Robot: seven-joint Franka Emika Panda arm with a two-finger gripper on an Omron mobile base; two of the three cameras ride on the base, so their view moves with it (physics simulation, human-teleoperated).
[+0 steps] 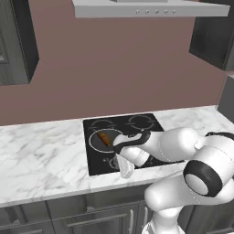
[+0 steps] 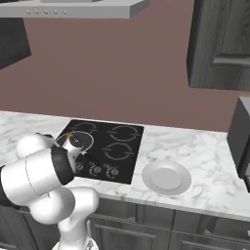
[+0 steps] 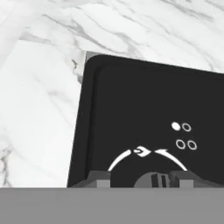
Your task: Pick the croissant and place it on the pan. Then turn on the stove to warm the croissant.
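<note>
The croissant (image 1: pixel 103 138) lies in the round dark pan (image 1: pixel 95 141) on the front left burner of the black stove (image 1: pixel 137 122). From the right side, the croissant (image 2: pixel 70 136) shows as a small orange spot in the pan (image 2: pixel 84 141). My gripper (image 1: pixel 126 172) points down at the stove's front edge, over the knob row, just right of the pan. In the hand view the gripper (image 3: pixel 142 180) is open, its fingertips (image 3: pixel 98 179) standing apart on either side of a round knob (image 3: pixel 154 179). White arc marks curve above that knob.
A pale round plate (image 2: pixel 166 177) sits on the marble counter (image 2: pixel 205 151) right of the stove. More knobs (image 2: pixel 105 170) line the stove's front. A range hood (image 1: pixel 146 9) hangs above, with dark cabinets (image 2: pixel 219 44) at the sides.
</note>
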